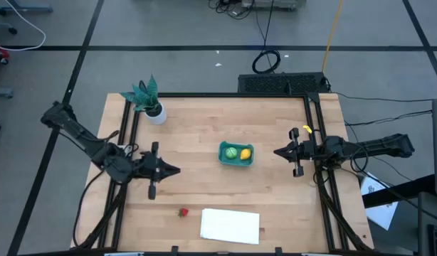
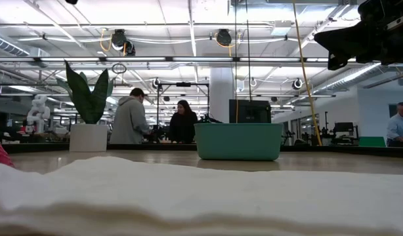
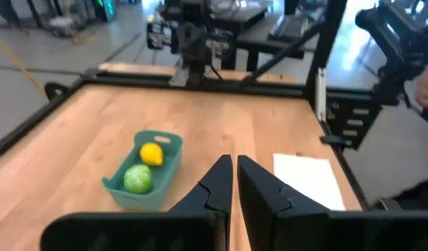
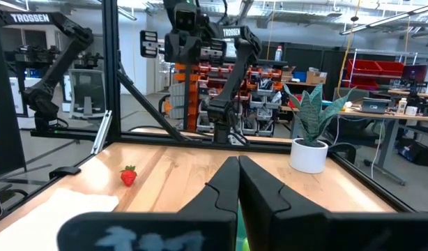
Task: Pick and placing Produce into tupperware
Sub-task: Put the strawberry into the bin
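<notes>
The bench (image 1: 204,128) carries everything I need, and the white sheet (image 1: 230,225) lies along its near edge, so I would keep my descent clear of that sheet's corner. The tub (image 1: 236,153) sits mid-bench, between my two arms, and already holds the lime (image 1: 232,151) and the lemon (image 1: 245,153) side by side. What is left, as I judge it, is the strawberry (image 1: 182,212), which lies on bare wood just beside the sheet's left end and well apart from the tub.

My left claw (image 1: 173,170) is the nearer one, hovering above the bench with its fingers pressed together and holding nothing. My right claw (image 1: 278,151) waits by the tub's right side, likewise closed and empty.

To do this well I should open the left claw wide before lowering, come straight down over the strawberry, and pinch gently, since so small a fruit could easily skid away.
</notes>
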`<action>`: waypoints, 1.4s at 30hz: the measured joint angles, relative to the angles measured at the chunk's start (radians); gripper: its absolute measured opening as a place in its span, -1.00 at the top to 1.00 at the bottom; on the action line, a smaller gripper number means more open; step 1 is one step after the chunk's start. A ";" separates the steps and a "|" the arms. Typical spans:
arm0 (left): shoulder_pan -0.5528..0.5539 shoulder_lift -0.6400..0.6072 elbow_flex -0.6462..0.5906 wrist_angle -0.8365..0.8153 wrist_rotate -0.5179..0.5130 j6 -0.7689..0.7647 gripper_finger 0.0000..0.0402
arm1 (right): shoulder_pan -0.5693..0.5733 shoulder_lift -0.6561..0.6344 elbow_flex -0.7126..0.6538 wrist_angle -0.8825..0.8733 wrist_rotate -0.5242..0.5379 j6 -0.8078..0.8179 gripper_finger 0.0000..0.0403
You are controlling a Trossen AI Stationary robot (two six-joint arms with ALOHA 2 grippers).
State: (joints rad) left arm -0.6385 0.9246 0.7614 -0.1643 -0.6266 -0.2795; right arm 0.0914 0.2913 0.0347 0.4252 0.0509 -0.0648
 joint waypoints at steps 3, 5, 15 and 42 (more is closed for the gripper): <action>-0.008 0.043 0.062 -0.081 0.024 -0.042 0.87 | 0.000 0.000 0.000 0.000 0.000 0.000 1.00; -0.014 0.075 0.099 -0.133 0.056 -0.063 0.87 | 0.000 0.000 0.000 -0.001 0.000 0.000 1.00; -0.048 0.237 0.270 -0.322 0.135 -0.162 0.88 | 0.000 0.000 0.000 -0.008 0.000 0.000 1.00; 0.081 0.510 0.475 -0.713 0.567 -0.617 0.99 | 0.000 0.000 0.000 -0.011 0.000 0.000 1.00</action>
State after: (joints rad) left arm -0.5570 1.4348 1.2364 -0.8773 -0.0595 -0.8962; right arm 0.0915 0.2909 0.0349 0.4140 0.0513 -0.0650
